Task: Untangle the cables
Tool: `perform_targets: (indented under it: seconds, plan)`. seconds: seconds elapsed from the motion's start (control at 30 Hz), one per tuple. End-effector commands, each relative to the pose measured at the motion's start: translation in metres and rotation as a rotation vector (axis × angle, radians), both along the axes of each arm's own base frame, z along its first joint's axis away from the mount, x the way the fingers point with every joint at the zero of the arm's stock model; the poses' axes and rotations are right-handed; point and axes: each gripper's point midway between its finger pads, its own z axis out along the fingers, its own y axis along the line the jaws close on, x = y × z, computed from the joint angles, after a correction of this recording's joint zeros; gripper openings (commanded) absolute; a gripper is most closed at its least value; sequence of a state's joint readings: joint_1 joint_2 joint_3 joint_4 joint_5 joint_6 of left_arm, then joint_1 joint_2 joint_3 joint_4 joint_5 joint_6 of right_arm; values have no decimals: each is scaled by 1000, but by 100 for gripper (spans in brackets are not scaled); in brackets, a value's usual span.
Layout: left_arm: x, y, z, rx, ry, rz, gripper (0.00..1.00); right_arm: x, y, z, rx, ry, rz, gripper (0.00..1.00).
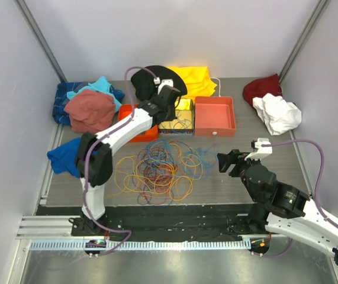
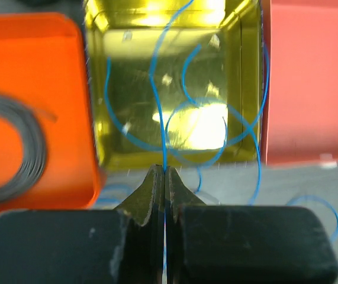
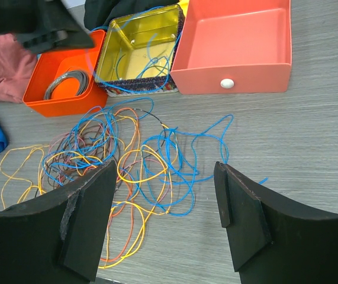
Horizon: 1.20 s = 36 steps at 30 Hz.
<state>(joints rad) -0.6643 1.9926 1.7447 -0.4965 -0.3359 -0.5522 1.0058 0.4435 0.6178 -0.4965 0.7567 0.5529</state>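
Grey table point(image 3: 311, 136), tangled cables point(image 3: 127, 160), orange tray point(image 3: 56, 107), yellow tin point(image 3: 134, 56), red box point(image 3: 257, 80), clothes point(image 1: 278, 112)

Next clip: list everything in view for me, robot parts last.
cables: many; orange, blue, yellow, red, purple; tangled pile mid-table
blue cable: one; blue; runs from the tin into the left claw
yellow tin: one; yellow; back centre
orange tray: one; orange; left of the tin
grey ring: one; grey; coiled in the tray
drawer: one; coral, white knob; right of the tin
left cloths: four; rust, teal, plaid blue, blue; table's left side
back cloths: two; yellow, black; behind the tin
right cloths: two; white, dark red; back right
left claw: one; black; shut on the blue cable at the tin's near edge
right claw: one; black; open, right of the pile
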Motion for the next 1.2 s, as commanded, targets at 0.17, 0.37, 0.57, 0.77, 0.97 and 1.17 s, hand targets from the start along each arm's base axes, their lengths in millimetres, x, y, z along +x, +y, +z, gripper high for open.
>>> perform_targets:
  seconds: [0.17, 0.37, 0.57, 0.77, 0.97, 1.17]
  plan:
    - [-37, 12, 89, -128, -146, 16, 0, 3, 6, 8, 40, -19, 4, 75]
    - [-32, 19, 118, -114, -189, 46, 0, 0, 2, 15, 64, -28, 3, 74]
    - [-32, 24, 122, -92, -194, 56, 0, 0, -1, 15, 68, -31, -8, 74]
    - [-5, 19, 109, -67, -177, 62, 0, 0, -1, 14, 61, -28, -7, 74]
    - [44, 13, 82, -86, -133, 88, 0, 1, -6, 14, 43, -30, -25, 74]
    - [81, 9, 47, -110, -80, 115, 0, 2, -7, 9, 18, -25, -37, 74]
